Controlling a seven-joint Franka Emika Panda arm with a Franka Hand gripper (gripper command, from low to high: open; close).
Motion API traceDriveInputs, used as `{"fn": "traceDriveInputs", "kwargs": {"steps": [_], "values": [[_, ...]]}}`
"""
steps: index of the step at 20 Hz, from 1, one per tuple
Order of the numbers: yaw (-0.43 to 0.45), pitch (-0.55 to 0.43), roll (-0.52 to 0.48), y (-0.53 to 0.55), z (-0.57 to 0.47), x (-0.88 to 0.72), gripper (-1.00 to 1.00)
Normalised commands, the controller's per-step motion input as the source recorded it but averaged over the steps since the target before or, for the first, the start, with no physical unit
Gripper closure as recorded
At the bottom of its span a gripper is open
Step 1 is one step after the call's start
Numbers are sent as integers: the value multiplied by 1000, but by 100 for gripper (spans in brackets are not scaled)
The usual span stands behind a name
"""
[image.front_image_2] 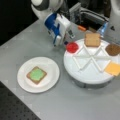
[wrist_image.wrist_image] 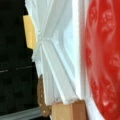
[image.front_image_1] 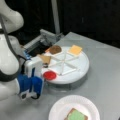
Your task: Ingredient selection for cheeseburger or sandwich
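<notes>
The gripper (image.front_image_2: 58, 42) hangs just beside the divided tray (image.front_image_2: 85, 75), nearest the red disc (image.front_image_2: 72, 47) on the tray's rim; its jaws are wide open; it holds nothing visible. Toast (image.front_image_2: 92, 39), brown disc (image.front_image_2: 113, 49) and yellow square (image.front_image_2: 113, 68) lie elsewhere on the rim; on the plate (image.front_image_2: 51, 76) sits toast topped with green leaf (image.front_image_2: 37, 74).

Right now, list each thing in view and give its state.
Gripper: beside the tray's red-disc side, holding nothing visible.
Red disc: flat on the tray's rim.
Toast square: flat on the tray's rim.
Brown disc: on the tray's rim.
Yellow square: on the tray's rim.
Tray: on the table, all sections bare.
Sandwich: on the plate, toast with green leaf on top.
Plate: on the table.
</notes>
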Motion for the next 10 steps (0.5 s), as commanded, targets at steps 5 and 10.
{"fn": "traceDriveInputs", "kwargs": {"steps": [5,10], "values": [[-51,-143,143,-103,-131,98,-100],[-54,-147,129,-91,-139,112,-100]]}}
